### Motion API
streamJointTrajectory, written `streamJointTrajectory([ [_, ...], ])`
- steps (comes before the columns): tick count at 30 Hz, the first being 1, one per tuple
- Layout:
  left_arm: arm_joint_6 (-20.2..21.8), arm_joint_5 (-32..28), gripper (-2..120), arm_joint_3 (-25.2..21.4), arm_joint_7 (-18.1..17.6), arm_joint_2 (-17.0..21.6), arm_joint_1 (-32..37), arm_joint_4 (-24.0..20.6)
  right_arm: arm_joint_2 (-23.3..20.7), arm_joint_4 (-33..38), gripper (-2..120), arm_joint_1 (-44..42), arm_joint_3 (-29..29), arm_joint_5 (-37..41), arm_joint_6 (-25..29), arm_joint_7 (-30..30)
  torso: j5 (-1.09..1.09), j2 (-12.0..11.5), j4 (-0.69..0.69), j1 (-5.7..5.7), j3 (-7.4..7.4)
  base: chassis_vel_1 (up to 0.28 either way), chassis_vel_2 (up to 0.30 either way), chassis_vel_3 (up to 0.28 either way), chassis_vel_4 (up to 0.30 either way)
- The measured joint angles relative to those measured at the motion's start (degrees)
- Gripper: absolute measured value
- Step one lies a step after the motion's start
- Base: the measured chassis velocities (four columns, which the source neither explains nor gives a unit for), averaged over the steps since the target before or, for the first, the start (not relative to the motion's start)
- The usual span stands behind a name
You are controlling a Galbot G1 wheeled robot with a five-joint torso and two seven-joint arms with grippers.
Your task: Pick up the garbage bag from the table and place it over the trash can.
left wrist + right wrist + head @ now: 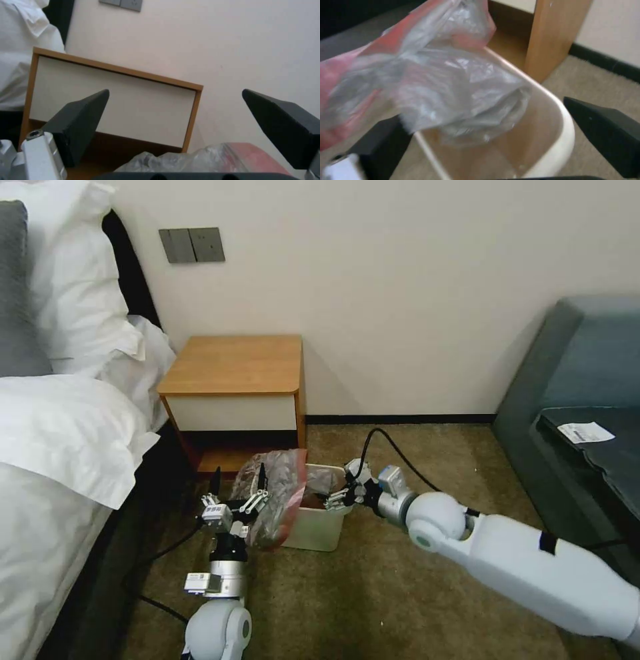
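- Olive-brown short-pile carpet [400, 593] covers the floor; a plain cream wall [400, 280] rises behind, with a dark skirting strip along its foot.
- White bedding [60, 433] lies at the left; a grey-green upholstered sofa [587, 373] stands at the right.
- Boxy orange-brown wooden table [235, 364] with a flat white drawer front stands against the wall; its top is bare.
- Small cream-white plastic trash can [319, 527], rounded at the corners, sits on the carpet just in front of the table.
- Thin crinkly grey-clear garbage bag [277, 493] with a red rim band is draped over the can's left edge; part sags inside.
- Left gripper [235, 499] sits beside the bag, fingers spread wide, clasping nothing.
- Right gripper [339, 501] hangs at the can's right rim, fingers apart, empty.
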Motion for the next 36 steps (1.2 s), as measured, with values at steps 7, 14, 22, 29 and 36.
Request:
streamJointTrajectory([
  [7, 0.5, 0.0, 99, 0.5, -0.1, 0.1, -0.5, 0.1, -1.6, 2.3, 100, 0.5, 2.2, 3.9, -5.0, -1.6, 0.0, 0.0, 0.0, 0.0, 0.0, 0.0, 0.0, 0.0, 0.0],
  [14, 0.9, 0.0, 99, 0.6, -0.2, 0.4, -0.8, 0.1, -2.4, 3.3, 100, -0.6, 3.6, 2.0, -5.5, -3.1, 0.0, 0.0, 0.0, 0.0, 0.0, 0.0, 0.0, 0.0, 0.0],
  [22, 6.9, -5.5, 99, 0.0, -2.8, 2.5, -1.4, -3.3, -0.4, 5.4, 100, -7.0, 11.1, -2.6, -0.4, -3.0, -0.01, 0.0, 0.0, 0.0, 0.0, 0.0, 0.0, 0.0, 0.0],
  [29, 29.3, -20.7, 99, 1.1, -11.6, 8.5, -2.0, -15.1, 3.7, 7.7, 100, -15.0, 18.6, -9.2, 5.8, -3.2, -0.01, 0.0, 0.0, 0.0, 0.0, 0.0, 0.0, 0.0, 0.0],
  [36, 29.9, -12.6, 100, 0.0, -14.8, 12.4, -1.7, -17.1, 7.2, 11.0, 100, -19.9, 22.5, -12.2, 8.8, -2.0, -0.02, 0.0, 0.01, 0.0, 0.0, 0.0, 0.0, 0.0, 0.0],
])
